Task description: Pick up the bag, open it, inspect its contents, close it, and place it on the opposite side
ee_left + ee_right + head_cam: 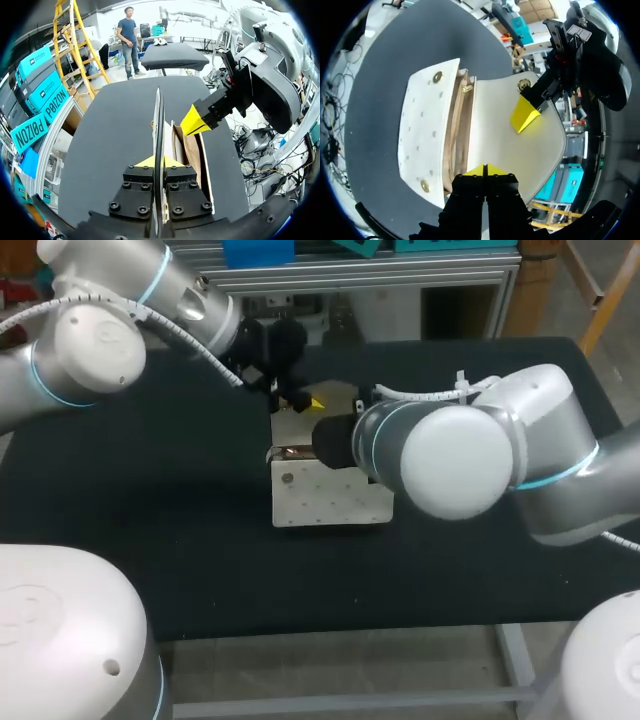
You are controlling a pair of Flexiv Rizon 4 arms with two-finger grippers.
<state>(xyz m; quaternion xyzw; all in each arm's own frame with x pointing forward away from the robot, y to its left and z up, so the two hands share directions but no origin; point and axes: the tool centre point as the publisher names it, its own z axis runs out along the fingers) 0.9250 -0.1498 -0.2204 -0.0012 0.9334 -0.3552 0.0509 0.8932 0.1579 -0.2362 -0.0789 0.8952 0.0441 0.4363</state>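
Left fingers [160, 161] clamp the raised flap [159, 115]; right fingers [485, 170] pinch narrow on the bag [425, 135] mouth. Bag open, lining [457, 130] exposed; closing and placement judged outstanding

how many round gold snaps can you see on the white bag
3. Two sit on the bag's front panel, one snap near each end; a third snap is on the open flap beside the left pincer. More may hide under the right pincer.

Light: even, from overhead.
Glare: soft sheen on the right arm [455, 462] shell.
Shadows: faint beside the bag [325, 495] on the black table [150, 540].
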